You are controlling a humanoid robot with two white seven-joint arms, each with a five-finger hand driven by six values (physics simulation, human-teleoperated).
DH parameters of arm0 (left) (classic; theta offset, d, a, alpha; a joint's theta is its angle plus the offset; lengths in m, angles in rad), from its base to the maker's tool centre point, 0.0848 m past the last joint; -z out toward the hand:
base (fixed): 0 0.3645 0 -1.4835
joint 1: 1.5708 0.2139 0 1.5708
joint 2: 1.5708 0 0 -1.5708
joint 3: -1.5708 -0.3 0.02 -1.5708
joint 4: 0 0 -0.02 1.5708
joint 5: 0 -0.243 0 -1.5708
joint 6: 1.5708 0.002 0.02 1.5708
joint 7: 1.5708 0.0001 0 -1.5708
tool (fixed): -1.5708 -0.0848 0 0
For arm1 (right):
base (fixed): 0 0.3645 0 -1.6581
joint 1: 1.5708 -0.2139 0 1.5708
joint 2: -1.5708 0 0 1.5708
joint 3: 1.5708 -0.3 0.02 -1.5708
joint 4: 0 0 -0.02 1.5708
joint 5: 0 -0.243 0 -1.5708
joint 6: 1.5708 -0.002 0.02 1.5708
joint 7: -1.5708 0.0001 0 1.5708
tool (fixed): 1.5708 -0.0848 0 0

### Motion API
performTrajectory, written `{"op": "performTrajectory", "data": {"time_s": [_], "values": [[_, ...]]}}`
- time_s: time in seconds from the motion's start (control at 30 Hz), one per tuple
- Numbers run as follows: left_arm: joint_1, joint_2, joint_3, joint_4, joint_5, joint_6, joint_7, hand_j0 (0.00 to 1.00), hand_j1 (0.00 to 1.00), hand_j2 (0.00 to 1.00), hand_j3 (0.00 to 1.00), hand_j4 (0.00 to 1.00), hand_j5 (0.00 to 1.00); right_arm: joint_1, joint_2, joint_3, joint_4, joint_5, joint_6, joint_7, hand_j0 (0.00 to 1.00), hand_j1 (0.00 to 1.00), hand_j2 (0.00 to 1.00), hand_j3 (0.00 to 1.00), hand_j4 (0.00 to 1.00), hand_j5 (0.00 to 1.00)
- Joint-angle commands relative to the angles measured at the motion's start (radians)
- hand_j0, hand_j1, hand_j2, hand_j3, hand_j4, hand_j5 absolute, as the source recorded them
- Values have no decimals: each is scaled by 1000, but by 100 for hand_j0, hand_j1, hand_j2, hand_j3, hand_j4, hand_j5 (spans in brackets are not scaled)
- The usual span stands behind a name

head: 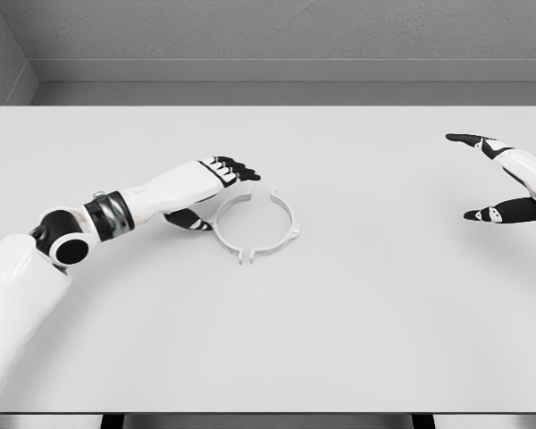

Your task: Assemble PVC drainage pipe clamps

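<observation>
We see the pipe clamp [257, 223] lying flat on the white counter [357, 313], a bit left of centre, approx. a ring made of two half-shells; there's a gap showing at about 12 o'clock on the ring and small tabs sticking out at roughly 3 and 6 o'clock, so we judge the halves are set together but prob. not fully closed. Lying flat makes sense: both halves stay level w/ each other and the tabs can line up w/o anything being lifted. The left robot hand [216, 183] sits at the clamp's 10 o'clock, fingers stretched out over the ring's upper-left rim and thumb [189, 220] tucked low at the ring's 9 o'clock side; it holds nothing that we can see, fingers fairly straight, not curled round the plastic. Whether the fingertips touch the rim we can't tell. We read that pose as bracing or nudging the left half toward the right one, since a push from that side would close the gap. The right robot hand [509, 183] is well apart, at the counter's 3 o'clock edge, spread wide w/ thumb and fingers parted, holding nothing; likely parked clear, or waiting to steady the far side of the ring. Risk as we see it: a one-sided push could slide the whole ring across the counter instead of seating it.
</observation>
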Motion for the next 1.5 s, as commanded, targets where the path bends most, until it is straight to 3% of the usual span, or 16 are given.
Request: {"op": "performTrajectory", "data": {"time_s": [0.0,0.93,1.47], "values": [[0,-5,1,0,0,2,1,100,100,100,100,100,100,0,0,0,0,-8,2,0,100,100,100,100,100,100],[0,-54,-8,-2,-15,2,-15,100,100,100,100,100,100,0,3,0,0,-8,2,-2,100,100,100,100,100,100],[-14,-40,-10,-11,-15,2,-15,100,100,100,100,100,100,2,3,0,-3,-8,2,-2,100,100,100,100,100,100]]}}
